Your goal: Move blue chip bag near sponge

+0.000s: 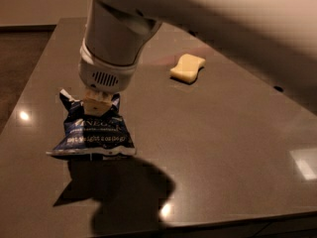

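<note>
Gripping bag (94, 133) by top edge with gripper (97, 101), jaws closed on crinkled foil, low over left part of table (223, 133). Holding bag upright, label facing camera, bottom edge lifted clear of surface, shadow (119, 192) below and to right. Reaching in from upper right with arm (223, 14). Sponge (188, 67) flat farther back and right, well apart from bag.

We seem to be in a kitchen-like room, judging by a glossy dark counter (223, 133), where the gripper (96, 99) pinches the blue chip bag (94, 132) at the counter's left.
</note>
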